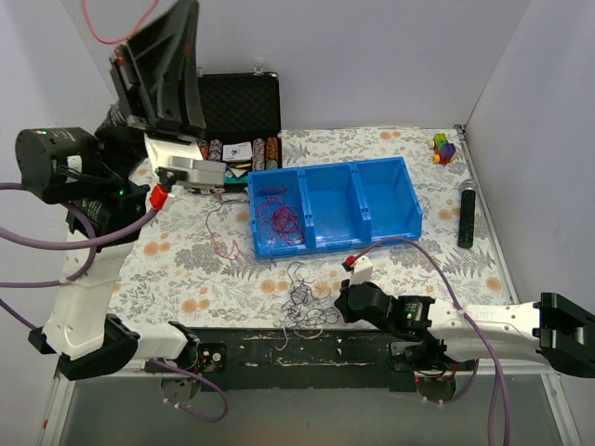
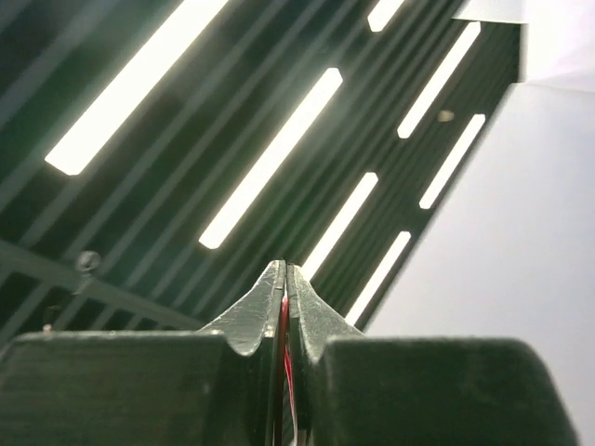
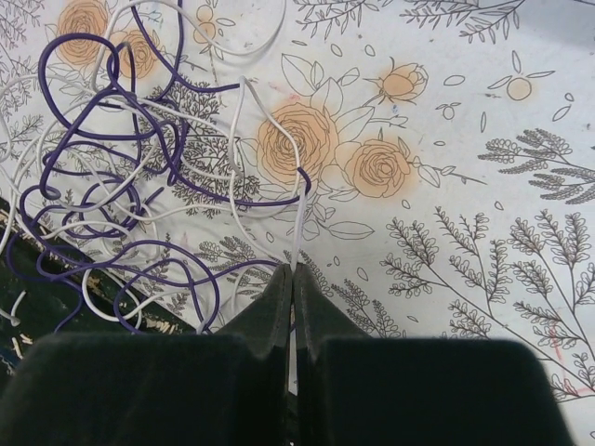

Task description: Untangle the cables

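My left gripper (image 1: 139,42) is raised high at the back left and is shut on a thin red cable (image 2: 284,325). The red cable loops above it (image 1: 110,35) and also hangs down to the table (image 1: 218,232). In the left wrist view the gripper (image 2: 285,269) points at the ceiling. My right gripper (image 1: 346,299) is low at the table's front edge, shut on a white cable (image 3: 299,214) at its fingertips (image 3: 293,269). A tangle of purple and white cables (image 1: 302,299) lies just left of it and shows in the right wrist view (image 3: 112,121).
A blue three-compartment bin (image 1: 386,223) stands mid-table; its left compartment holds red and purple wires (image 1: 282,218). An open black case (image 1: 244,98) with chips is behind it. A black cylinder (image 1: 467,214) and a small coloured toy (image 1: 444,147) lie at the right.
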{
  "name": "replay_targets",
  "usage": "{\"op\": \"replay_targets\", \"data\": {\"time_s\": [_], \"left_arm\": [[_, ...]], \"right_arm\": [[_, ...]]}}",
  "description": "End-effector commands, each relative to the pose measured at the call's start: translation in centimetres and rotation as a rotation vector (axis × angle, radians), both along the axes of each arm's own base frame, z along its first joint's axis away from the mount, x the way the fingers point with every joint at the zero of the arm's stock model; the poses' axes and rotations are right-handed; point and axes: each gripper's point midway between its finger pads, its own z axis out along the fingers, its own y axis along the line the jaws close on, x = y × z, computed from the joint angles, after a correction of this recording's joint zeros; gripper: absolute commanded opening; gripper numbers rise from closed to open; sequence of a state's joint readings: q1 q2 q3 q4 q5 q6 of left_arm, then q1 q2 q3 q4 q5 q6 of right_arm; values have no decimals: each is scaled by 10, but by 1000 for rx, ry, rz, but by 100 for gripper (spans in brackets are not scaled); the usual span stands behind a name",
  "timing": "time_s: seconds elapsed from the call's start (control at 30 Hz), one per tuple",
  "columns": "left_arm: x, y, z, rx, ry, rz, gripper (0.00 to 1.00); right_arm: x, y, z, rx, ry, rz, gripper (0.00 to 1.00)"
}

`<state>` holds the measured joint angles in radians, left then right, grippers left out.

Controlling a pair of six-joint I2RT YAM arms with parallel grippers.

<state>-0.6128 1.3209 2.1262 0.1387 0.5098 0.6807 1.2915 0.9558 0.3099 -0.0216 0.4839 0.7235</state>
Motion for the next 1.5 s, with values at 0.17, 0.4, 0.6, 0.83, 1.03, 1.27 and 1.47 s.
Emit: {"op": "replay_targets", "data": {"time_s": [0.17,0.4,0.6,0.83,1.03,1.27,1.47], "left_arm": [[65,-34,-83,41,377,-100,0],[107,-50,-126,-12,525,-122,0],[140,-61,-156,-14,584,-101,0],[173,-68,-168,-16,584,-69,0],[185,-78,-165,-13,549,-63,0],[211,-81,-181,-25,544,4,0],[234,-75,-221,-11,598,66,0]], "right_arm": [[7,10,27,78,-41,-21,1],[7,9,34,117,-53,-23,1],[7,5,39,146,-66,-31,1],[8,1,40,154,-71,-40,1],[8,0,38,154,-71,-46,1],[8,1,39,162,-69,-45,1],[7,2,42,172,-72,-38,1]]}}
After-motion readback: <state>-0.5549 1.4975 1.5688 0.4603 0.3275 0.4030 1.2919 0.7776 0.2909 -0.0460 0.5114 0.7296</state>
